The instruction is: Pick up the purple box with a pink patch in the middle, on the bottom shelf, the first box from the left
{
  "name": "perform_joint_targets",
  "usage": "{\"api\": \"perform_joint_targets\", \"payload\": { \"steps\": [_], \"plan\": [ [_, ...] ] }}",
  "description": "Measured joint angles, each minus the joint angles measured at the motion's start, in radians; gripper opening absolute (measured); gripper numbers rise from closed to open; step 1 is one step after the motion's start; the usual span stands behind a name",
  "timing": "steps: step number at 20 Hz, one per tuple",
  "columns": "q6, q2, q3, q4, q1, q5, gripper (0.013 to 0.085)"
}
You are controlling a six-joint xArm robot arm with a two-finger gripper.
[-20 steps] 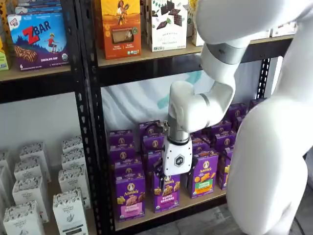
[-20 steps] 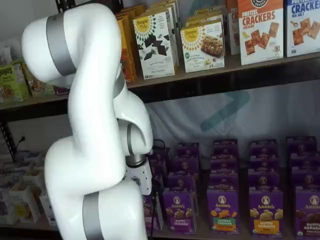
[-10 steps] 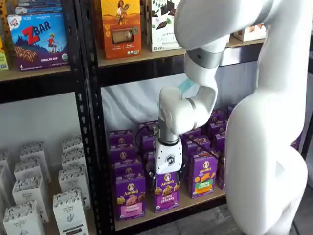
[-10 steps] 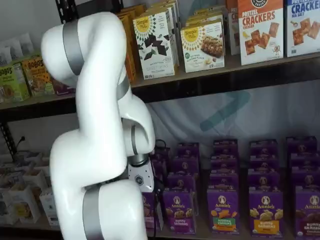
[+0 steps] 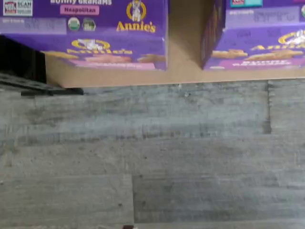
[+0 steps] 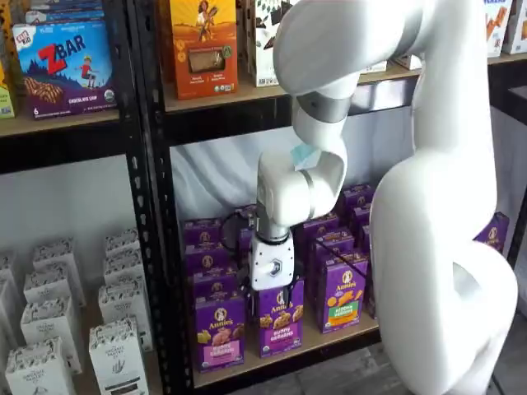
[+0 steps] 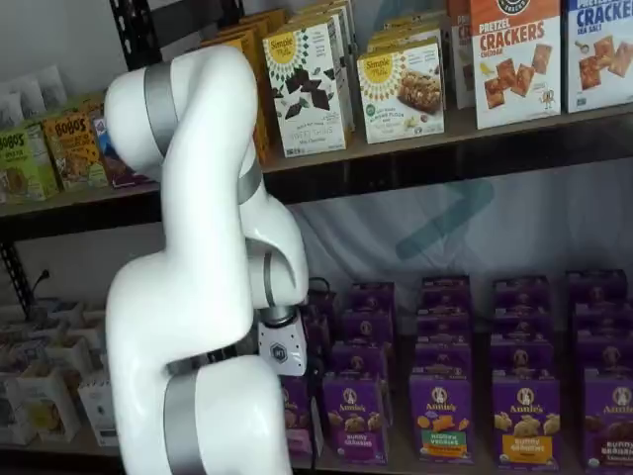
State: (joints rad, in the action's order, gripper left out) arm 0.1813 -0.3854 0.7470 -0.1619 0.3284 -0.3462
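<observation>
gripper (image 6: 269, 295) open — above purple box (image 6: 219, 331)

I am looking at a mock shop aisle, set up like a grocery store. Black perforated metal posts (image 6: 152, 197) carry tan shelf boards (image 7: 455, 127) stocked with rows of boxed snacks: cracker cartons (image 7: 514, 59), Zbar boxes (image 6: 64, 66), purple Annie's cartons (image 7: 440, 416). A grey plank floor (image 5: 152, 157) runs below.
</observation>
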Motion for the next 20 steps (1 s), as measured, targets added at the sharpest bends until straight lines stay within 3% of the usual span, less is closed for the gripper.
{"api": "perform_joint_targets", "payload": {
  "steps": [2, 6, 20],
  "plan": [
    [-0.005, -0.028, 0.036, -0.003, -0.004, -0.013, 0.0850],
    [0.034, -0.085, 0.108, 0.047, -0.012, -0.034, 0.0850],
    [0.030, -0.288, 0.372, 0.037, -0.010, -0.073, 0.0850]
  ]
}}
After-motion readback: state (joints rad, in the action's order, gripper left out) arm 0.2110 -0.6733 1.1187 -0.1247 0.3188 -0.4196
